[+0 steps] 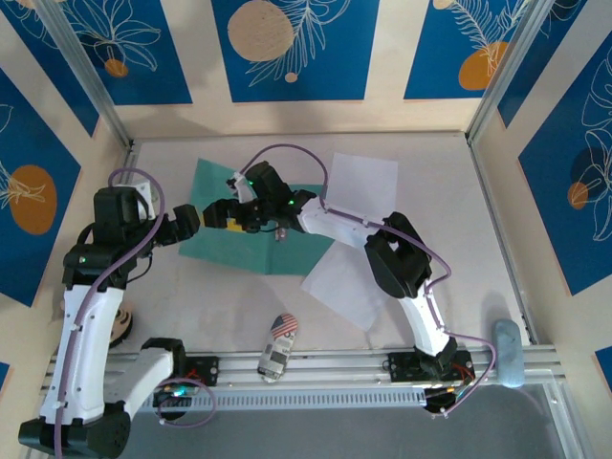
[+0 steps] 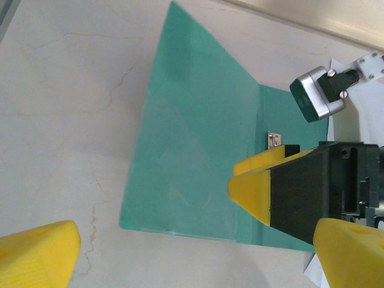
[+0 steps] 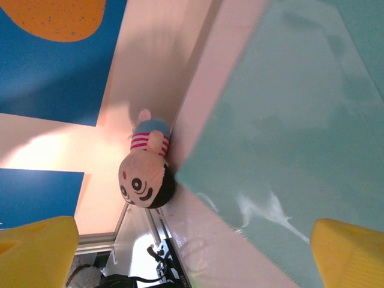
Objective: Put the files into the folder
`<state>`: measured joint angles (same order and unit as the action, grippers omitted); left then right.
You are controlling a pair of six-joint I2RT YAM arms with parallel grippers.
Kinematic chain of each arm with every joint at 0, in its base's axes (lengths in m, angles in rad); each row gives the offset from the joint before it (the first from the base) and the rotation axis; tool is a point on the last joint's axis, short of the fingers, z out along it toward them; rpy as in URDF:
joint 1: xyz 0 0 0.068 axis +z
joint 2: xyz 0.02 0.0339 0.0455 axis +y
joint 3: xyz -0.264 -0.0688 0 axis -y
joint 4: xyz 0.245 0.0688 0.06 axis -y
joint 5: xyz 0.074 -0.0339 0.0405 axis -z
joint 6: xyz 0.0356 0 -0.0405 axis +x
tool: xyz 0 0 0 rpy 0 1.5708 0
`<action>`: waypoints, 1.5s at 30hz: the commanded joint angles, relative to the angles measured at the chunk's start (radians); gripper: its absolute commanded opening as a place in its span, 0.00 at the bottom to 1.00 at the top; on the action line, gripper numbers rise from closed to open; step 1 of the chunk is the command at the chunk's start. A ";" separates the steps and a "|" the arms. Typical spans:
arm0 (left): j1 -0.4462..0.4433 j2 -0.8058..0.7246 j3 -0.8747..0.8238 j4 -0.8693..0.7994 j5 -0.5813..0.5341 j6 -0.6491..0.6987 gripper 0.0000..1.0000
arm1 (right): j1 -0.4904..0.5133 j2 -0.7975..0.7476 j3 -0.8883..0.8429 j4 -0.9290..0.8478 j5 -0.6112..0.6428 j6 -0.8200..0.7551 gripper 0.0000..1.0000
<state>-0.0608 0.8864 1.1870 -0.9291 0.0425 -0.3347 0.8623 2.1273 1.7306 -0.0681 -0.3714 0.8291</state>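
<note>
Plainly, right fingers (image 3: 348, 255) spread wide above the green folder (image 3: 300, 120).

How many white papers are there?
2. The far paper lies right of the green folder; the near paper lies partly under the right arm. Others could be hidden.

no text legible; no numbers either (any view)
</note>
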 commanded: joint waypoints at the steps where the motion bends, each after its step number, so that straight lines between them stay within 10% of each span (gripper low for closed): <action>1: 0.013 -0.004 0.010 -0.022 -0.011 0.023 1.00 | 0.007 0.003 0.043 -0.023 -0.024 -0.006 0.99; 27: -0.004 0.135 -0.020 0.156 0.368 -0.055 0.97 | -0.161 -0.464 -0.257 -0.180 0.104 -0.106 1.00; 45: -0.378 0.572 0.166 0.314 0.339 -0.118 0.89 | -0.605 -0.946 -0.832 -0.294 0.117 -0.003 1.00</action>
<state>-0.4042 1.3972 1.2827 -0.6533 0.3668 -0.4400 0.3119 1.2030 0.9283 -0.3286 -0.2356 0.8097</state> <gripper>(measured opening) 0.893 0.999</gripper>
